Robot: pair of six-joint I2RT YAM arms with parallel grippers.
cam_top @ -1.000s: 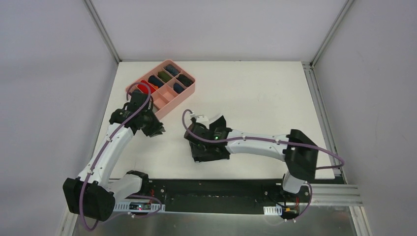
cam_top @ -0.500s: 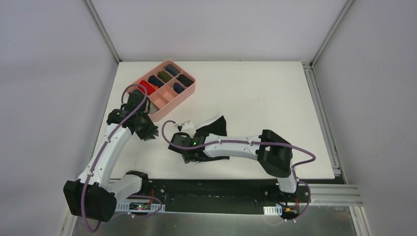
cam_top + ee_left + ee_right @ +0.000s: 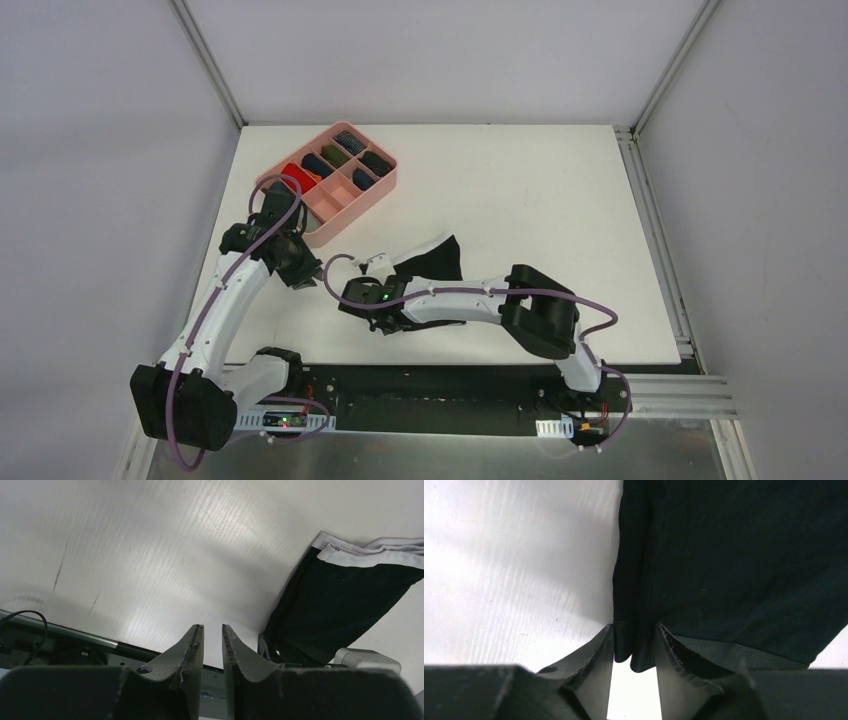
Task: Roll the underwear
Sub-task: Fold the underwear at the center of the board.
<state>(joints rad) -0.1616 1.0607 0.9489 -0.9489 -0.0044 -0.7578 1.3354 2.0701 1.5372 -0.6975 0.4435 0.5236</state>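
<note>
- Left claw (image 3: 211, 628): the jaws are almost together, with only a narrow slit between them and nothing in it. It hangs over bare table (image 3: 150, 545), apart from the cloth, so it pins nothing down.
- Pink tray (image 3: 360, 207): this sits just beyond the left claw, on its far side, with its pockets partly filled. A wide swing of that arm could knock it.
- Black underwear (image 3: 345, 595): it lies on the table to the right of the left claw, not touching it. From the right claw it spreads ahead and to the right. By my reading it is spread out rather than rolled.
- Right claw (image 3: 634, 630): it is low at the edge of the underwear. The jaws are partly closed, and a folded lip of black cloth fills the gap between them. It looks like a pinch on that lip.
- Risks from here:
  - The grip takes only a thin lip, so the cloth may slide out as the roll begins.
  - With nothing else holding it down, the whole piece could drag across the smooth table instead of turning over itself.
  - A pinch that catches a single layer would likely give a loose, lopsided roll that springs open.
</note>
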